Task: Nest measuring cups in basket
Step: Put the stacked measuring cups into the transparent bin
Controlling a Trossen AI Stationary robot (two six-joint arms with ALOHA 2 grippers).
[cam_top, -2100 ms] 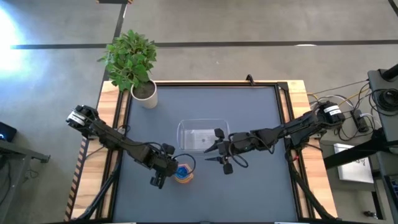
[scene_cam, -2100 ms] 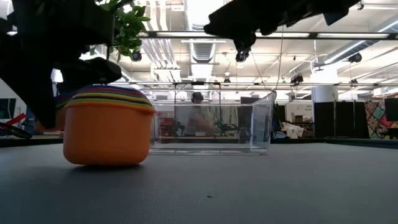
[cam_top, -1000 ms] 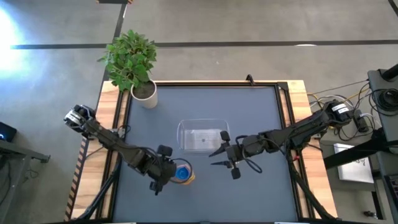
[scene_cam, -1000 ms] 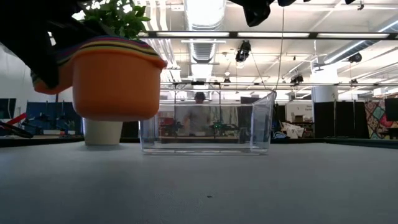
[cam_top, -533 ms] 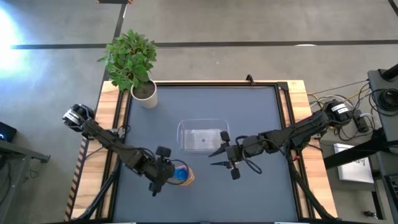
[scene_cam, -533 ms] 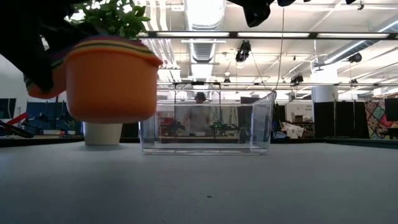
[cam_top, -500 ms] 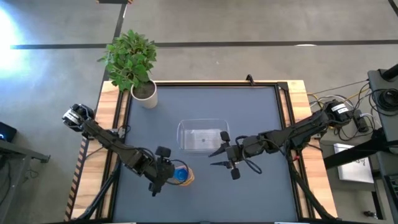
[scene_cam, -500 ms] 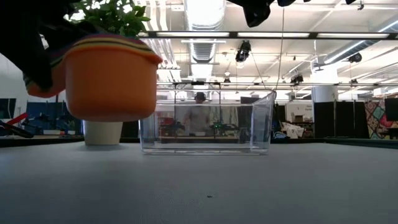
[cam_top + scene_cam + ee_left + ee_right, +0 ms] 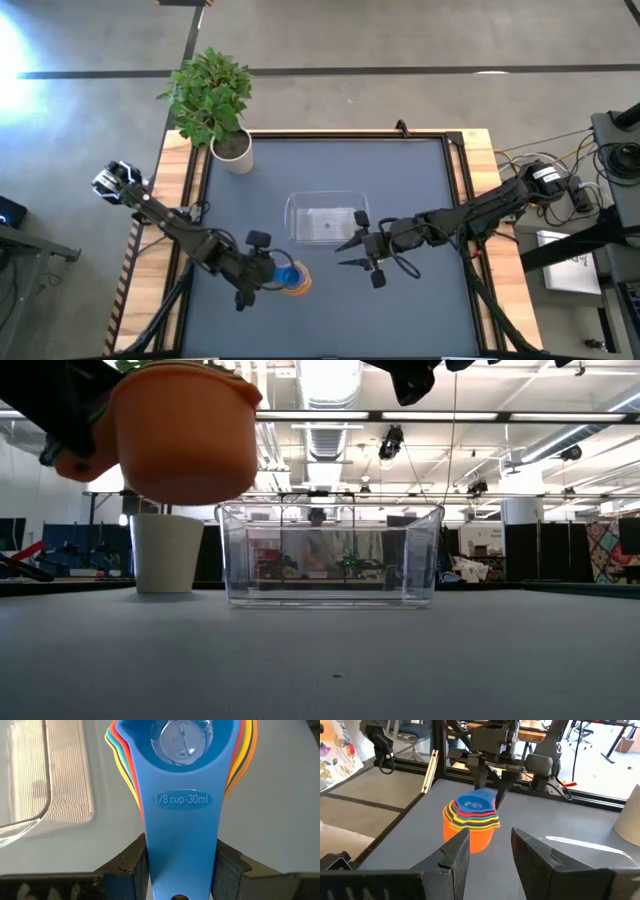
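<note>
The measuring cups [image 9: 291, 277] sit nested in one stack, orange outermost [image 9: 185, 435] and the small blue cup [image 9: 182, 740] innermost. The stack hangs in the air at the table's near left of centre. My left gripper [image 9: 266, 272] is shut on it. The basket [image 9: 292, 215], a clear tub, stands on its flat bottom at the table's centre, beyond and to the right of the stack [image 9: 471, 820]. My right gripper [image 9: 342, 254] hovers open just near and right of the basket, with nothing between its fingers [image 9: 460, 855]. My left gripper pinches the stacked flat handles [image 9: 182, 835] between its two fingers [image 9: 131, 864], one on each long edge. The fingers slant down from the table's left and lie along the handles. The stack juts out past the fingertips, lifted clear of the table, roughly upright.
A white pot with a green plant [image 9: 232, 150] stands at the table's far left corner and shows left of the basket [image 9: 330, 555] in the low view. Dark bare tabletop [image 9: 400, 320] stretches along the near edge and to the right. Cables and gear lie off the right side.
My left gripper has risen with the cup stack, which now hangs higher above the table than the basket's rim in the low view. The stack stays nested and in the hold.
</note>
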